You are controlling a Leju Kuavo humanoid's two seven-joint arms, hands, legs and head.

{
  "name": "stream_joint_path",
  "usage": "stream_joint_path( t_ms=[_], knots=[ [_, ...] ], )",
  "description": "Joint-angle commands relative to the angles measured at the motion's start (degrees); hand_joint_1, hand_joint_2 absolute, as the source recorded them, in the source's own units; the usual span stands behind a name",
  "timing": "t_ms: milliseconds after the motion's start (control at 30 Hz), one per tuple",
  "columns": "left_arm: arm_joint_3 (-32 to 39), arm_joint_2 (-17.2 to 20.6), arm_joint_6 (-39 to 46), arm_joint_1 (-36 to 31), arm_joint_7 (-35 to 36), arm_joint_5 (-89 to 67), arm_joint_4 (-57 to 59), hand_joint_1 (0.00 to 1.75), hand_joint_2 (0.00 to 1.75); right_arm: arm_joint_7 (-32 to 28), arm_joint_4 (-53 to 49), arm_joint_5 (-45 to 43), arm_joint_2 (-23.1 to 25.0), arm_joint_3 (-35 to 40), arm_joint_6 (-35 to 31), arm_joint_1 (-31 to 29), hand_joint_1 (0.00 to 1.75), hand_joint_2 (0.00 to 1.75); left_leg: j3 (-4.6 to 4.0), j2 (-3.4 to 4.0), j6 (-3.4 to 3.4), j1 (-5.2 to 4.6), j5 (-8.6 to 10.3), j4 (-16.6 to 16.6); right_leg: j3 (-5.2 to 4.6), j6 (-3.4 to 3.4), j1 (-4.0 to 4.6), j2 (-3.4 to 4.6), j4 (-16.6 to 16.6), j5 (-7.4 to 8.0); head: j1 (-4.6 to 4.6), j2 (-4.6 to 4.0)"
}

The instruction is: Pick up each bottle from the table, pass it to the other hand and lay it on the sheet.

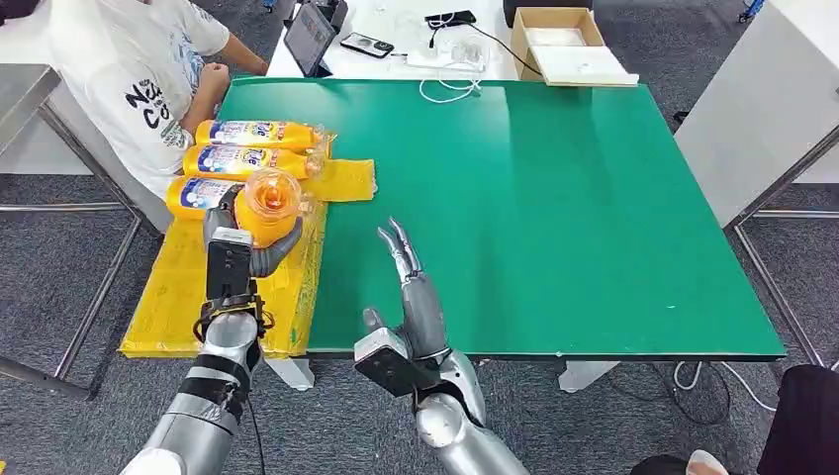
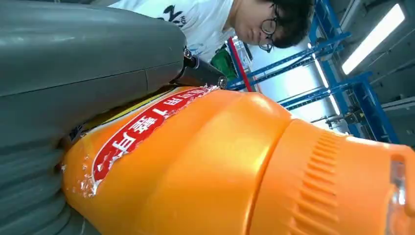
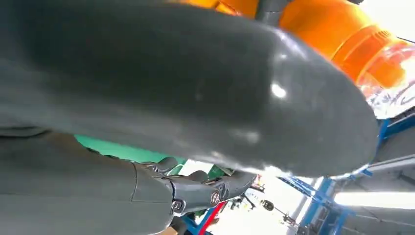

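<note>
Left hand (image 1: 249,247) grips orange bottle (image 1: 269,203), cap end toward camera, held over yellow sheet (image 1: 178,287) at table's (image 1: 554,198) 9 o'clock edge. Three more bottles (image 1: 252,148) lie side by side on sheet at 11 o'clock of held one. Right hand (image 1: 411,297) empty, fingers spread, above green table. Seated person (image 1: 139,69) at 11 o'clock.

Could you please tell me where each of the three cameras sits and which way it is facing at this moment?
Head view: high on the robot, looking forward and down at the green table and yellow sheet; both silver arms show.
Left wrist view: behind the left robot hand, facing along the orange bottle it grips, towards a person.
Right wrist view: behind the right robot hand, its grey thumb large across the picture.
All three views share the orange bottle.
</note>
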Motion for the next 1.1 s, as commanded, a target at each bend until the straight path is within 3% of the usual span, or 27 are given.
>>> stream_joint_path(
  t_ms=[33,100,200,333,467,567,1100],
  knots=[
    [1.6,0.4,0.0,-2.8,0.0,-0.3,2.8,1.75,1.75,0.1,0.0,-0.2,-1.8,-0.8,-0.2,-0.7,0.00,0.00,0.26,0.00,0.05,0.01,-0.10,0.0,0.29,-0.12,0.05,-0.07,0.0,-0.10,0.02,0.00],
    [1.6,0.4,0.0,-2.8,0.0,-0.3,2.8,1.75,1.75,0.1,0.0,-0.2,-1.8,-0.8,-0.2,-0.7,0.00,0.00,0.32,0.02,0.05,0.02,-0.12,0.0,0.35,-0.13,0.06,-0.07,0.0,-0.11,0.02,0.00],
    [1.1,2.6,11.2,-5.2,4.6,-14.8,9.2,1.75,1.75,-6.0,-7.4,-4.3,-1.3,-2.4,-7.5,2.4,0.00,0.00,0.31,-0.03,0.05,0.00,-0.11,0.0,0.34,-0.15,0.05,-0.12,0.0,-0.13,0.02,0.00],
    [8.1,3.0,11.2,-8.2,9.5,-34.8,20.5,1.75,1.75,-6.6,-15.3,-5.1,-2.6,-1.5,-11.7,4.9,0.00,0.00,0.21,0.00,0.03,-0.01,-0.06,0.0,0.22,-0.10,0.01,-0.04,0.0,-0.06,0.02,0.00],
    [7.4,6.3,11.2,-10.6,18.6,-52.7,31.0,1.75,1.75,-6.8,-14.4,-6.3,-2.6,-0.6,-11.5,4.1,0.00,0.00,0.40,0.12,0.03,0.00,-0.11,-0.1,0.37,-0.14,0.04,0.05,-0.1,-0.07,0.02,0.00],
    [2.6,9.4,8.4,-13.0,24.9,-62.9,40.2,1.75,1.75,-6.8,-14.2,-8.3,-2.7,1.0,-11.3,3.0,0.00,0.00,0.37,0.19,0.03,0.01,-0.10,-0.1,0.30,-0.14,0.05,0.09,-0.1,-0.06,0.02,0.00],
    [4.9,8.8,6.4,-14.1,22.7,-59.7,42.4,1.75,1.75,-6.8,-10.5,-8.7,-1.9,1.7,-10.6,1.8,0.00,0.00,0.27,0.11,0.03,0.02,-0.09,0.0,0.28,-0.14,0.06,0.05,0.0,-0.06,0.02,0.00]
  ],
)
